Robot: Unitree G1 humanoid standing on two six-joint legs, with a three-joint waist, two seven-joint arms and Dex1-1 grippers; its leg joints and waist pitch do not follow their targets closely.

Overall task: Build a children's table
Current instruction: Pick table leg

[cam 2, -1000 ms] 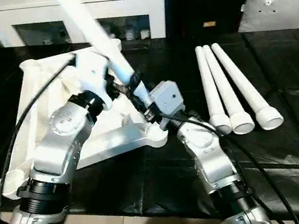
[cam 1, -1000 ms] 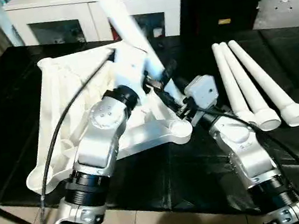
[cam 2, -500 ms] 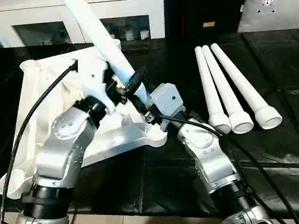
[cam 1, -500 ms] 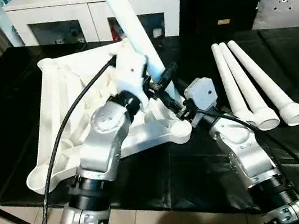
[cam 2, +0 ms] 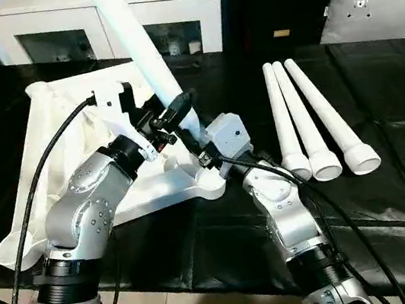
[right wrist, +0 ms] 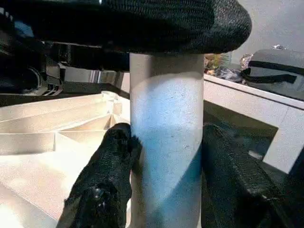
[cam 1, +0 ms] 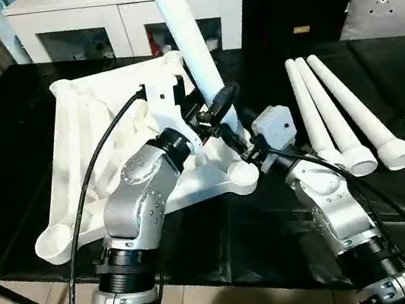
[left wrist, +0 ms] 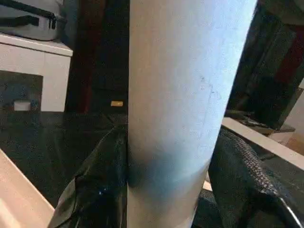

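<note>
1. White plastic, ribs upward, the table top (cam 1: pixel 103 160) lies upside down on the black-covered work surface (cam 1: pixel 2 153), and everything here is placed against it.
2. At the top's near right corner socket (cam 1: pixel 244 178), one leg (cam 1: pixel 186 39) stands tilted and rises out of the frame above.
3. The left gripper (cam 1: pixel 215 110) grasps this leg a little above the socket. In the left wrist view its black fingers (left wrist: pixel 95 190) press one on each side of the tube.
4. The right gripper (cam 1: pixel 242 148) grasps the same leg just below the left one, right by the socket. In the right wrist view its fingers (right wrist: pixel 111 166) flank the tube, with the ribbed underside behind.
5. Well apart to the right of the top, three spare legs (cam 1: pixel 339 111) lie side by side on the black cover, wide ends toward the robot.
6. Since a second ago, the left gripper's fingers have closed in on the leg and the left wrist has rolled. The right gripper has kept its grip and its place, and the leg stands a little more upright.
7. No readable writing or brand shows on the parts.
</note>
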